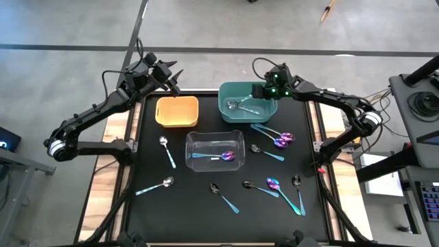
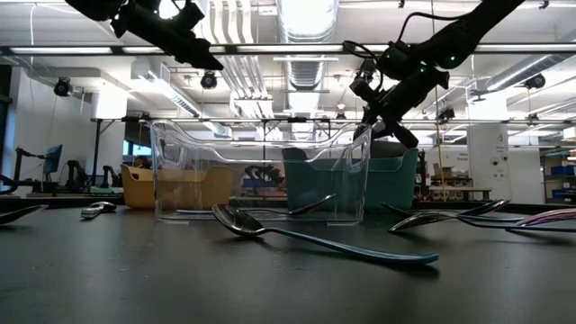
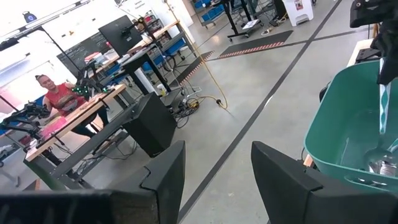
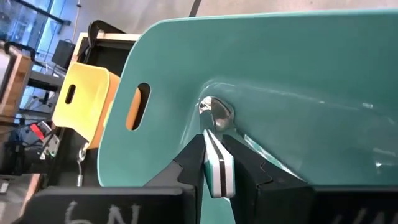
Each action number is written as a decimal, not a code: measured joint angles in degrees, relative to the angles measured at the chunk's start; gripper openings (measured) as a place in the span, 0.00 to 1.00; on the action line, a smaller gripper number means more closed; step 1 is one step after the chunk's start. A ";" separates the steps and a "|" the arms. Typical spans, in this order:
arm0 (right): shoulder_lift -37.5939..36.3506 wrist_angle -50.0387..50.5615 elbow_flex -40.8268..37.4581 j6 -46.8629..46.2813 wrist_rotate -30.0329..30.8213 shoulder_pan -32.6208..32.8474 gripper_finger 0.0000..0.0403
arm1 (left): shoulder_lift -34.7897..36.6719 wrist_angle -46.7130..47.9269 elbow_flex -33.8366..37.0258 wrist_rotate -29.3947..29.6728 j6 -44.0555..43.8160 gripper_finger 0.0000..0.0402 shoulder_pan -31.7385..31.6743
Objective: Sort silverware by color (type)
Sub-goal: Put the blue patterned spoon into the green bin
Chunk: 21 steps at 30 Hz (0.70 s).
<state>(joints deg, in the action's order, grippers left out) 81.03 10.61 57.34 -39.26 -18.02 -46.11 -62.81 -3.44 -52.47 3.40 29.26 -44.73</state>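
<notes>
Over the teal bin (image 1: 236,94), the right gripper (image 4: 213,163) pinches a silver-bowled spoon (image 4: 214,134) by its thin handle. It looks light, stiff and slippery; mid-handle suits best. Beside the yellow bin (image 1: 177,112), the left gripper (image 3: 211,180) hangs open and empty.

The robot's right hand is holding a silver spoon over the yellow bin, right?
Not quite. The right hand does hold a silver spoon, but over the teal bin, not the yellow bin. The right wrist view shows it.
</notes>
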 joint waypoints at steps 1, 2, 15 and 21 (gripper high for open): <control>0.00 0.00 0.00 -0.13 -0.02 0.07 0.13 | 0.00 0.00 0.00 0.00 0.00 0.41 0.00; 0.00 -0.02 0.00 -0.16 -0.02 0.10 0.15 | 0.00 0.00 0.00 0.00 0.00 0.41 0.00; 0.00 0.00 0.00 -0.35 -0.28 0.09 0.43 | 0.00 -0.26 0.00 0.00 0.00 0.41 0.00; 0.00 1.94 0.38 -0.07 -0.42 0.07 0.49 | 0.00 -0.26 0.00 0.00 0.00 0.41 0.00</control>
<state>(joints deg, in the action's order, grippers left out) 81.03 12.55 57.72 -39.33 -18.44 -46.04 -62.81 -3.70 -52.47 3.40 29.26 -44.73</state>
